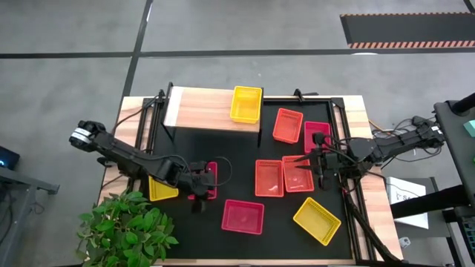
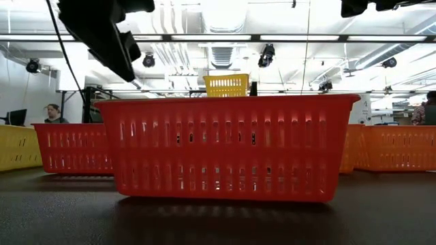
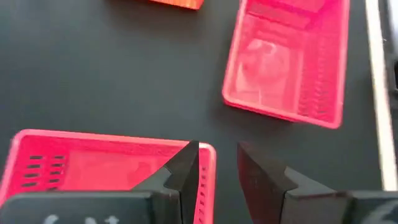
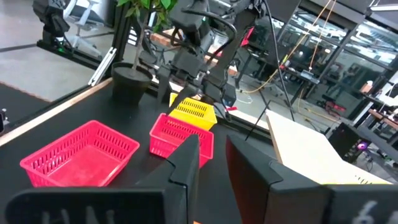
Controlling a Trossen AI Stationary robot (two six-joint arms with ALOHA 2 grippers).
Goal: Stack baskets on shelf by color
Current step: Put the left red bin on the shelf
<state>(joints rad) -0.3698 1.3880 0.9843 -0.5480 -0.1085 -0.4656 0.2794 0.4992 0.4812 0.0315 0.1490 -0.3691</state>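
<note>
My left gripper is open over a pink basket near the mat's left side. Both fingers are near the basket's short end wall. A yellow basket lies beside that arm. My right gripper is open. It points level toward the table's left, over an orange basket. The wooden shelf carries one yellow basket at its right end. My left gripper has its fingers near the pink basket's short end wall, coming from above. The right-hand finger in the left wrist view does not touch the wall, but I cannot tell whether the other finger touches it. The basket sits flat on the mat.
Loose on the black mat are two more orange baskets, two pink ones and a yellow one. A potted plant stands at the near left corner. A red-orange basket fills the low view.
</note>
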